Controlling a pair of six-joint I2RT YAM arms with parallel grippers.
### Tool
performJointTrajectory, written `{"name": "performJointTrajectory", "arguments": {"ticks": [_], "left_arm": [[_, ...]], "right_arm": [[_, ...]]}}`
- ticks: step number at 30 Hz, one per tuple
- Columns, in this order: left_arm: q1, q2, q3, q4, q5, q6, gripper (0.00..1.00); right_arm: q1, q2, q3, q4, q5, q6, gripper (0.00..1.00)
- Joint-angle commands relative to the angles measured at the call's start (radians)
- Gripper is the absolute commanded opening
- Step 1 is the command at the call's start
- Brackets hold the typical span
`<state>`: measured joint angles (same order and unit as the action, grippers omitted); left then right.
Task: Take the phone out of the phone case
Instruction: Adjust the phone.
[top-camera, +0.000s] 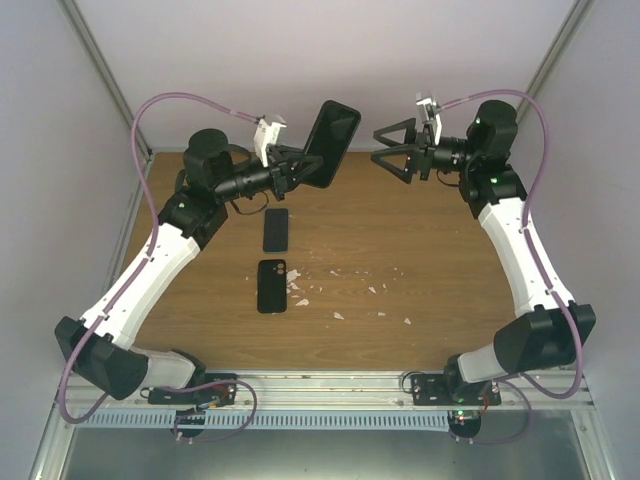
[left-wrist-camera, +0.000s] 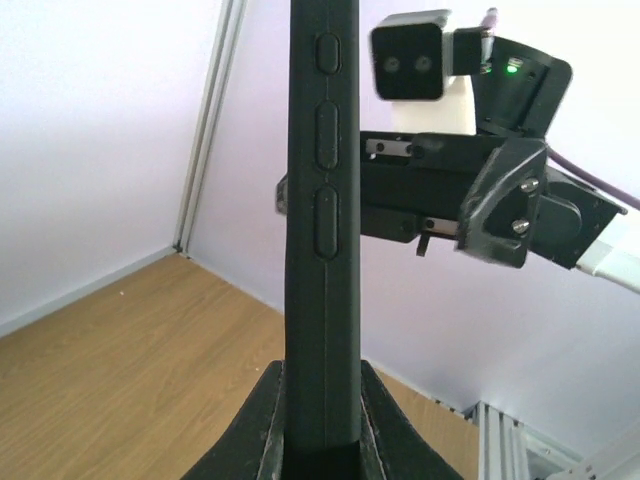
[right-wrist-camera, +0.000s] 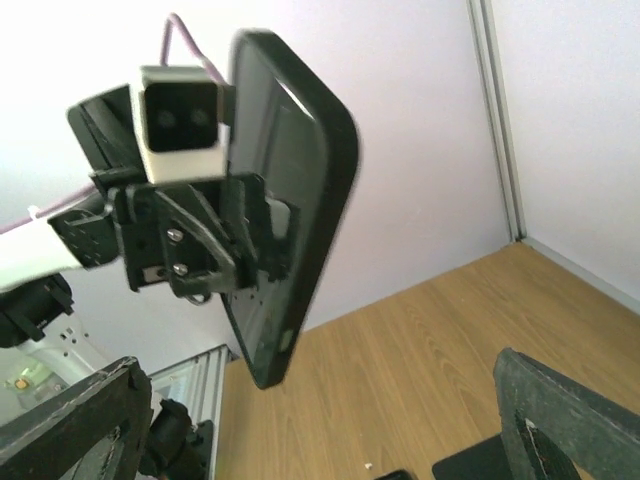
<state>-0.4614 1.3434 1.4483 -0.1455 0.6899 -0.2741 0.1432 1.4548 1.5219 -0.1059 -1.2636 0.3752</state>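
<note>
My left gripper (top-camera: 303, 163) is shut on the lower end of a black phone in its case (top-camera: 331, 142) and holds it upright, high above the table. In the left wrist view the case's edge with its side buttons (left-wrist-camera: 323, 200) stands between my fingers (left-wrist-camera: 262, 430). My right gripper (top-camera: 379, 146) is open and empty, level with the phone and a short gap to its right. In the right wrist view the phone (right-wrist-camera: 290, 230) hangs ahead, apart from my spread fingers (right-wrist-camera: 565, 420).
A black phone (top-camera: 275, 229) and a black case with a camera cut-out (top-camera: 271, 285) lie flat on the wooden table (top-camera: 430, 250) left of centre. Small white scraps (top-camera: 338, 290) are scattered mid-table. Walls close in the back and sides.
</note>
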Motion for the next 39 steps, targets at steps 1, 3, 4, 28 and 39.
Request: {"name": "performJointTrajectory", "arguments": {"ticks": [1,3,4,28,39], "left_arm": [[0.034,-0.054,-0.073,0.325,0.073,-0.212,0.00],[0.034,-0.046,-0.082,0.363,0.086,-0.241,0.00],[0.035,-0.042,-0.089,0.387,0.086,-0.257,0.00],[0.027,-0.024,-0.213,0.596,0.102,-0.428,0.00],[0.021,-0.016,-0.210,0.536,0.109,-0.365,0.00]], "right_arm": [[0.032,-0.007,-0.024,0.275,0.009,0.201,0.92],[0.053,-0.018,-0.068,0.399,0.037,0.281,0.88],[0.065,-0.011,-0.077,0.436,0.047,0.313,0.87],[0.218,0.103,-0.092,0.742,0.138,0.668,0.46],[0.224,0.105,-0.124,0.766,0.148,0.708,0.20]]}}
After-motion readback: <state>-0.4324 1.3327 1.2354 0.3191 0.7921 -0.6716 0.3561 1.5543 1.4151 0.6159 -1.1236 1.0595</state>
